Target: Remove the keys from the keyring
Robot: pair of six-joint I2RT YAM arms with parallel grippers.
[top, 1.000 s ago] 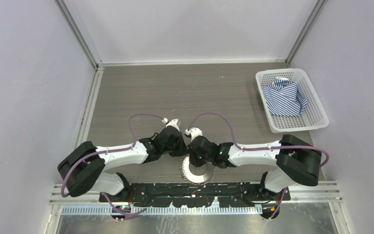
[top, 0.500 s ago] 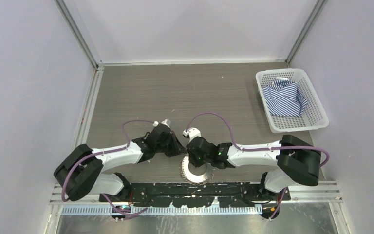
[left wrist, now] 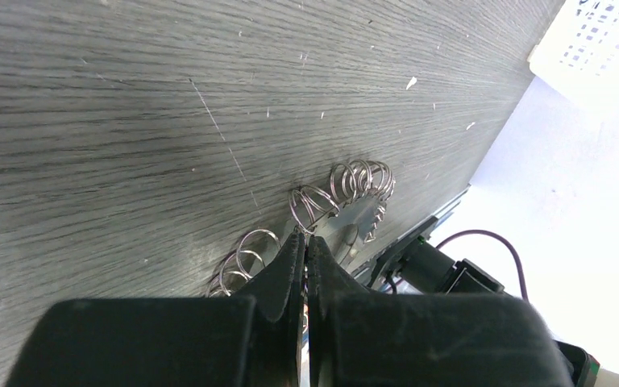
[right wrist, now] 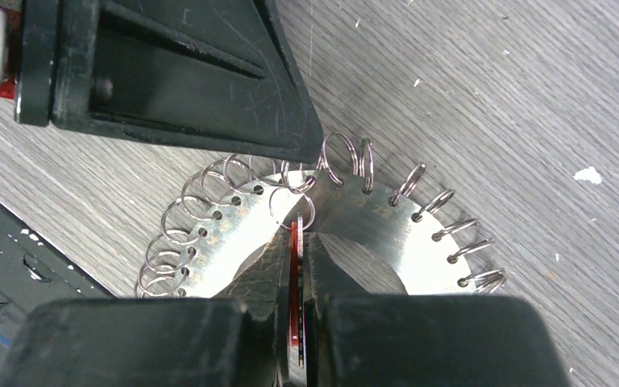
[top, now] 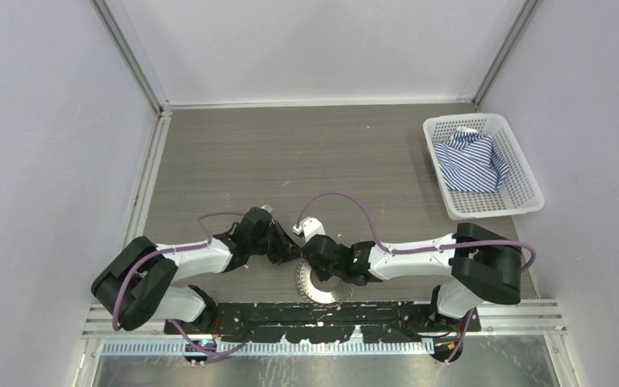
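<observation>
Tabletop [top: 306,153]: grey wood-grain laminate, marked with fine scratches and a few pale flecks (best seen in the left wrist view). It is enclosed on three sides by plain pale walls [top: 322,48], with aluminium posts [top: 129,56] at the back corners. A black base rail [top: 330,318] runs along the near edge.

A white plastic basket [top: 496,210] is set at the far right, well apart from the arms. A blue-and-white striped cloth [top: 471,161] is bundled inside it.

The keyring is laid flat on the tabletop as a silvery ring-shaped plate, close to the near edge and just in front of the base rail. Small wire loops are threaded through holes along its outer edge. Bare tabletop is seen through the open centre of the plate. The keyring itself can be told apart from the red-headed key.

Left gripper [left wrist: 305,242]: the fingers [left wrist: 286,270] are pressed together with no gap. Their tips are placed at one of the small wire loops on the plate's outer edge. Whether wire is caught between them cannot be told.

Right gripper [right wrist: 297,238]: the fingers [right wrist: 270,266] are closed on the red-headed key [right wrist: 297,242], which is held on edge between them at the plate's inner edge.

The two grippers are brought tip to tip over the plate, nearly touching. A purple cable [top: 346,197] is looped above each wrist.
</observation>
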